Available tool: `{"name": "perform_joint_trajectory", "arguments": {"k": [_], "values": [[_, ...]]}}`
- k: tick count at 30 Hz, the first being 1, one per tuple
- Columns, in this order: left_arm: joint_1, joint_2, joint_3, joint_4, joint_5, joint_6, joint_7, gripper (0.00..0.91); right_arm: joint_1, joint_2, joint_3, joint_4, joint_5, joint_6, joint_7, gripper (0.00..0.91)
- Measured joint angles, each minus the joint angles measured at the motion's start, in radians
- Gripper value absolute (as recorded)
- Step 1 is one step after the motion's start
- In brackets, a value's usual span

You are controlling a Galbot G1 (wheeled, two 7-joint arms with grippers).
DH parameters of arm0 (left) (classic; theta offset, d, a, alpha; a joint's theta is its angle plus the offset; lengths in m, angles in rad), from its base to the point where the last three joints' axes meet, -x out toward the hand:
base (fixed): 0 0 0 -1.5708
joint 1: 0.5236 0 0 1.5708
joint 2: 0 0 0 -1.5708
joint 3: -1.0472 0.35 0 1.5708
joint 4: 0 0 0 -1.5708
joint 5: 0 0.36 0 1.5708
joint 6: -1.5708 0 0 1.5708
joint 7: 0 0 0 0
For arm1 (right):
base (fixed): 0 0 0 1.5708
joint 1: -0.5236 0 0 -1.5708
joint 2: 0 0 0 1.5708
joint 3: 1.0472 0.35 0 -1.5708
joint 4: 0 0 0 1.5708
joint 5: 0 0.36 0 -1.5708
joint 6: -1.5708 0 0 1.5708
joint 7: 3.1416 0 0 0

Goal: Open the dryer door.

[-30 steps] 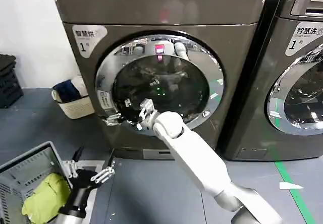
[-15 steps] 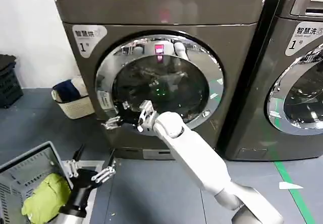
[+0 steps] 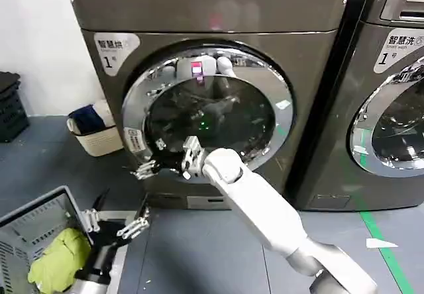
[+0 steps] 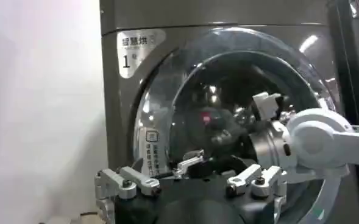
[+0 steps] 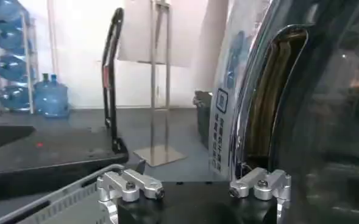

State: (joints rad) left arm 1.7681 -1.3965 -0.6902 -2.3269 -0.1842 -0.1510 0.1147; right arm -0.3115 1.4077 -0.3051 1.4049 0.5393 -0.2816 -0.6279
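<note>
Right hand sits at the lower-left rim of the dryer door, fingers spread, one on each side of the chrome edge; cannot tell if they actually press it. In the right wrist view the right hand shows both finger bases apart, with the door edge and its recessed slot rising just beyond them. The white right arm runs from the lower right of the head view diagonally up to the door.

Door is on the front of the left machine, nearly as wide as the machine, its left edge standing slightly off the grey front panel; hinge side at the right stays against the panel. From the left wrist view the door bulges out past the panel, white wall to the side.

Left hand is parked low over the floor, fingers open, well apart from the door, beside a grey basket with a yellow-green cloth in it. In its own camera the left hand shows open too.

Open floor in front of the door's left edge. Small beige basket against the wall, left of the machine. Neighbouring machine close on the right; green tape line on the grey floor.
</note>
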Motion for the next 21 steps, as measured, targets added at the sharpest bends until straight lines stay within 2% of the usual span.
{"name": "perform_joint_trajectory", "arguments": {"k": [21], "values": [[0.015,0.042,-0.313,0.022,-0.214,0.096,-0.018,0.907,-0.010,-0.175,-0.070,0.235,0.152,-0.023,-0.044,0.907]]}}
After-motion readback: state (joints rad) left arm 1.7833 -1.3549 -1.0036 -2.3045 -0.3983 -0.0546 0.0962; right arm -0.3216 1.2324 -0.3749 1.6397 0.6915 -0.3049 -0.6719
